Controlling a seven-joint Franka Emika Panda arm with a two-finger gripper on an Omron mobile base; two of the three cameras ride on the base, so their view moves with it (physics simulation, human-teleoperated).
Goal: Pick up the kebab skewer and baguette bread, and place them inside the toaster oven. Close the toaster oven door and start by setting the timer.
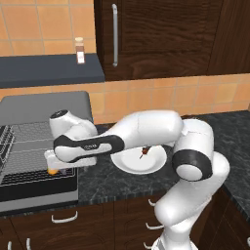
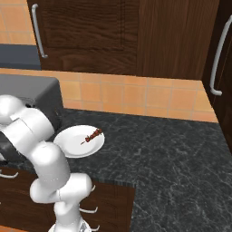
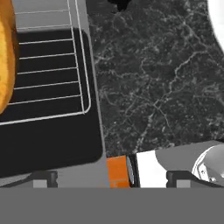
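- Golden-orange baguette bread [image 1: 52,171] lay on the boxy grey toaster oven's [image 1: 44,110] wire rack [image 1: 29,146] — just under the gripper [image 1: 59,165].
- Red-brown kebab skewer [image 2: 93,134] rested on the white round plate [image 2: 72,145].
- Dark finger tips [image 3: 43,178] stood wide apart, gripping nothing — baguette bread at the left edge over the dark glass toaster oven door [image 3: 52,140].

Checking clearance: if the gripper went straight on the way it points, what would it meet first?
Probably the open oven door, at its edge beside the counter; the gripper looks down on both, depth unclear.
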